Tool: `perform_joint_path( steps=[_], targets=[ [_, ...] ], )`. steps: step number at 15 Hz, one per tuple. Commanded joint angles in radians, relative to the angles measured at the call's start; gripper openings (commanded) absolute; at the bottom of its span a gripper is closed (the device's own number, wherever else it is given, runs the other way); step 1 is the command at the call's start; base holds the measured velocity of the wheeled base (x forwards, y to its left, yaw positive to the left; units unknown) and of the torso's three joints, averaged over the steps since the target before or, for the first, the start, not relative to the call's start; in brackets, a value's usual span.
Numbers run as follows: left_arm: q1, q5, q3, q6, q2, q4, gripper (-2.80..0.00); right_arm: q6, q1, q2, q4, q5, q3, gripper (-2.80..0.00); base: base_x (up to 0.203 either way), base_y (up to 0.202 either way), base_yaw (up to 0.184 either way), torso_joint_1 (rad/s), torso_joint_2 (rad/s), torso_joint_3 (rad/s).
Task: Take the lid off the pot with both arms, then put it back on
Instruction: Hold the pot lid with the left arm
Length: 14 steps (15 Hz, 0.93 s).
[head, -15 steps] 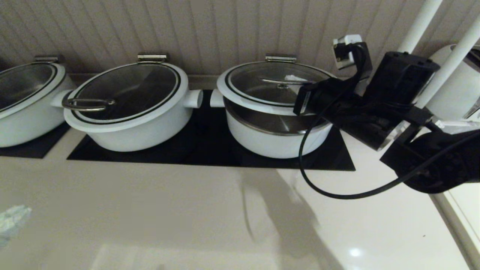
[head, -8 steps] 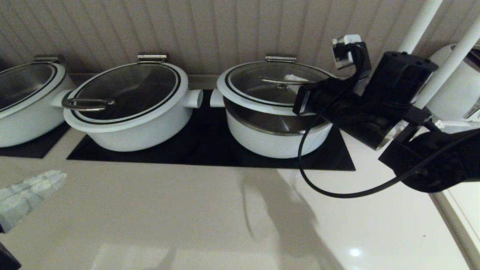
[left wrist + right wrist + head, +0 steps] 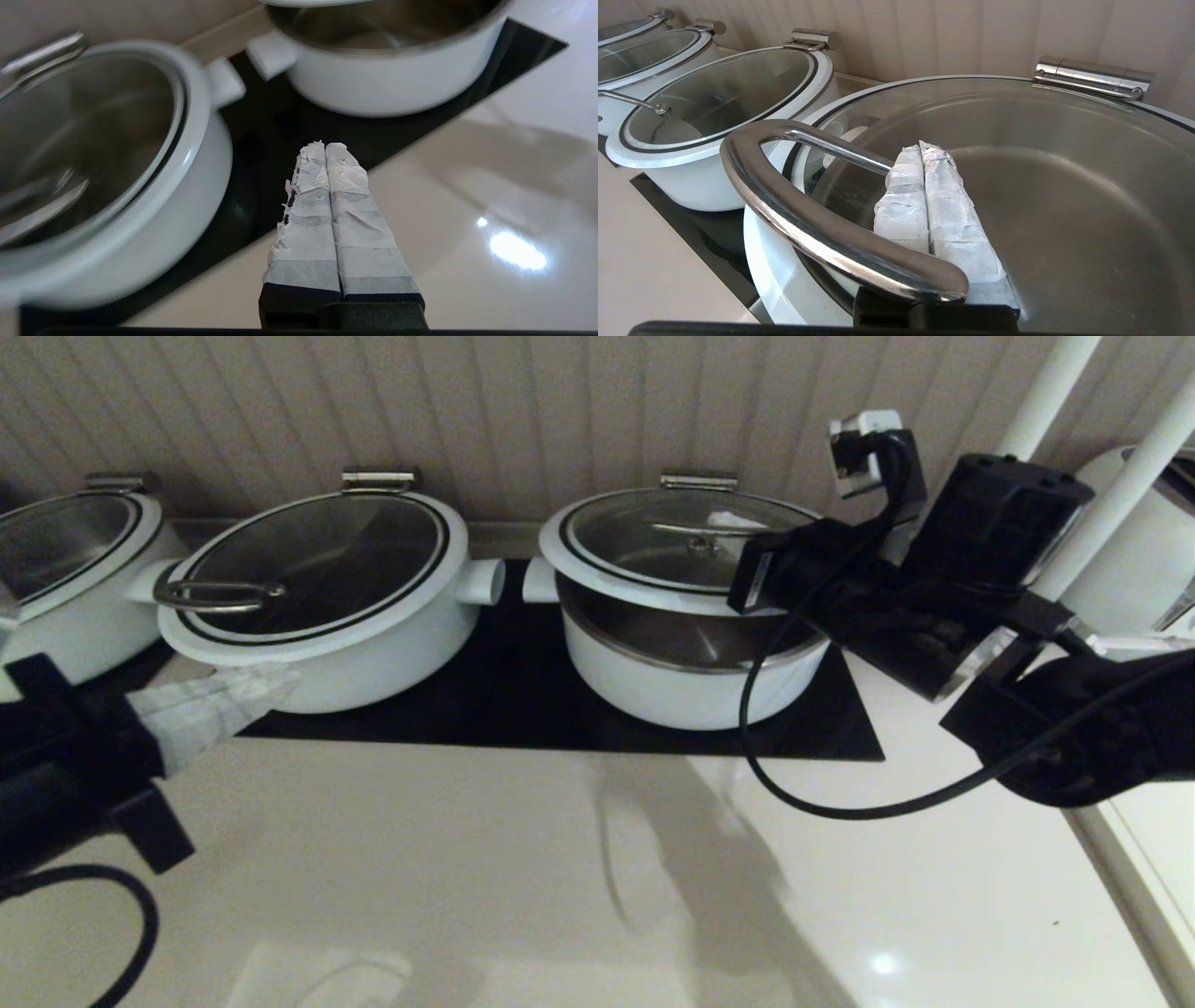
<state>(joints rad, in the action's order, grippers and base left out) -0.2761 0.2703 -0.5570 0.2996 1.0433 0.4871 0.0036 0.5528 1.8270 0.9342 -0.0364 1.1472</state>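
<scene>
Lid half-raised; replacing not yet done.
Right pincer (image 3: 924,149), clenched, apparently hooks the lid (image 3: 653,569) handle; left pincer (image 3: 326,148) clenched, empty, away from the pot (image 3: 681,681).

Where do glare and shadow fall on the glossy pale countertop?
Head view: a small glare spot on the glossy pale countertop, plus a soft shadow in front of the round white pot with steel inner bowl. Left wrist view: a larger glare patch on that countertop near the left gripper.
</scene>
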Motion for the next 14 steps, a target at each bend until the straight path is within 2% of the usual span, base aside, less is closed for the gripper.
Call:
perform_joint_path(
  steps=[1, 3, 6, 8, 14],
  targets=[
    [-0.07, -0.031, -0.029, 0.002, 0.149, 0.042, -2.8, 0.001, -0.001, 0.001, 0.005, 0.0, 0.0, -2.8, 0.0, 0.0, 0.0, 0.0, 0.0, 0.0],
    [-0.151, -0.083, -0.043, 0.004, 0.241, 0.107, -2.8, 0.001, -0.001, 0.012, 0.006, 0.001, 0.007, -2.8, 0.0, 0.0, 0.0, 0.0, 0.0, 0.0],
    [-0.229, -0.147, -0.051, 0.002, 0.382, 0.237, -2.8, 0.001, -0.001, 0.016, 0.006, 0.004, 0.012, -2.8, 0.0, 0.0, 0.0, 0.0, 0.0, 0.0],
    [-0.264, -0.189, -0.065, 0.0, 0.457, 0.311, -2.8, 0.001, -0.001, 0.02, 0.006, 0.012, 0.014, -2.8, 0.0, 0.0, 0.0, 0.0, 0.0, 0.0],
    [-0.343, -0.287, -0.148, -0.01, 0.599, 0.403, -2.8, 0.001, -0.001, 0.02, 0.006, 0.013, 0.014, -2.8, 0.0, 0.0, 0.0, 0.0, 0.0, 0.0]
  ],
)
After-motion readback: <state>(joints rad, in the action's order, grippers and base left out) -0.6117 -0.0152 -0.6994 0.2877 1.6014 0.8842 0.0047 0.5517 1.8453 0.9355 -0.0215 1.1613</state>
